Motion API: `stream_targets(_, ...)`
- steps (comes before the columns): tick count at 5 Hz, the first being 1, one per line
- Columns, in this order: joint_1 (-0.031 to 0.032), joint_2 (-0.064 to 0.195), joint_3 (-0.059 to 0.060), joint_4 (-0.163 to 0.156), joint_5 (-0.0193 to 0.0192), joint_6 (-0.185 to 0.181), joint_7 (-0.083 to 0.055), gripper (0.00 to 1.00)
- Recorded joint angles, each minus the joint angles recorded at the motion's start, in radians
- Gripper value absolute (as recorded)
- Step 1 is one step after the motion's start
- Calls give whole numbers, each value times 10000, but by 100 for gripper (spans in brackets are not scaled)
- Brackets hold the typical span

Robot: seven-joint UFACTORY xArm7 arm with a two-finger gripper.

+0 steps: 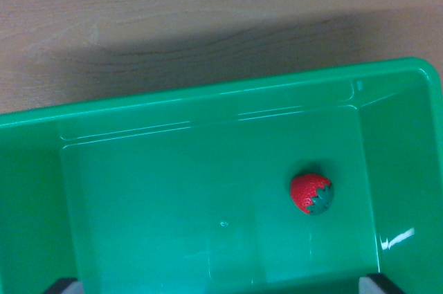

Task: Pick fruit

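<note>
Looking down from the wrist camera, the view takes in a green plastic bin standing on a wooden tabletop. One strawberry lies on the bin floor towards the right, near the right wall but apart from it, with its green leafy cap turned towards the lower right of the picture. No other fruit is visible in the bin.

Handling, as judged: the strawberry looks small and light. Its even gloss suggests a plastic model, in which case it would be stiff and somewhat slippery; if real, it would be soft and easily bruised. Either way a moderate squeeze is advisable. The best hold appears to be across the broad red body, just clear of the cap, where the sides are nearest parallel. The tapered tip could squirt out from between the pads.

Gripper: only two dark finger tips show, at the bottom edge, one at the left and one at the right. They stand well apart, so the claw reads as wide open, and nothing is held between them.

Limits of view: the near wall of the bin and both of its lower corners are cut off. The fruit's underside is hidden. The picture is slightly soft, so surface texture cannot be confirmed. Height above the bin floor cannot be told.
</note>
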State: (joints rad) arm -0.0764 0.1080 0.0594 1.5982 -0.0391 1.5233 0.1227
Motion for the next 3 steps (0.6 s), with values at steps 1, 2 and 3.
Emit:
stream_targets(1,0,154,-62,-191,-56,-269,164,0)
stream_targets(2,0,154,-62,-191,-56,-269,164,0)
stream_targets(3,0,330,-132,-409,-121,-577,353,0)
